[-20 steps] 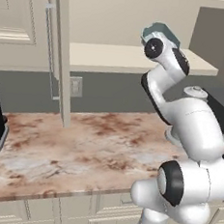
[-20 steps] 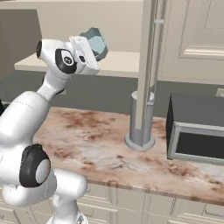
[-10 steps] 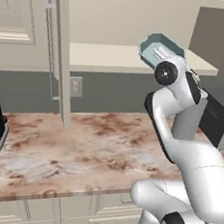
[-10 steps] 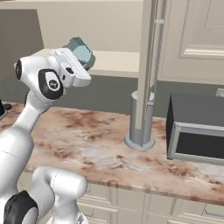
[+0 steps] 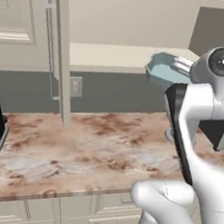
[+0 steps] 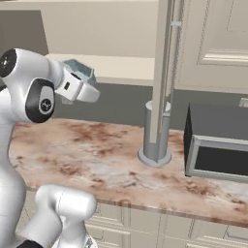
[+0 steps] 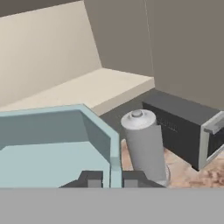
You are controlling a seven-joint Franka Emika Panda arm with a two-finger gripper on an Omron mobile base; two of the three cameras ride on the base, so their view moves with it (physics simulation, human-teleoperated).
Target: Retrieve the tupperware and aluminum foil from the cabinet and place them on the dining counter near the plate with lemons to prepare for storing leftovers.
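Since a second ago, the white arm has swung away from the open cabinet point(image 5: 119, 56), carrying the tupperware point(image 5: 167, 71) out past the edge of the cream shelf. The cabinet's panelled door point(image 5: 61, 55) stands open, edge-on, above the marbled worktop point(image 5: 81, 150), with a black microwave point(image 6: 218, 145) at the far side and a grey cylinder point(image 6: 156, 133) near it. The pale blue tub now hangs tilted in the air, just in front of the shelf and above the worktop. Seen from the hand, the gripper point(image 7: 112, 178) is clenched on the tub's thin rim, one fingertip point(image 7: 93, 179) inside the wall and the other outside. My worry is that grip: it pinches only one edge of a tilted tub, so a fast swing could twist it loose. It could also clip the door or the grey cylinder as the arm turns.
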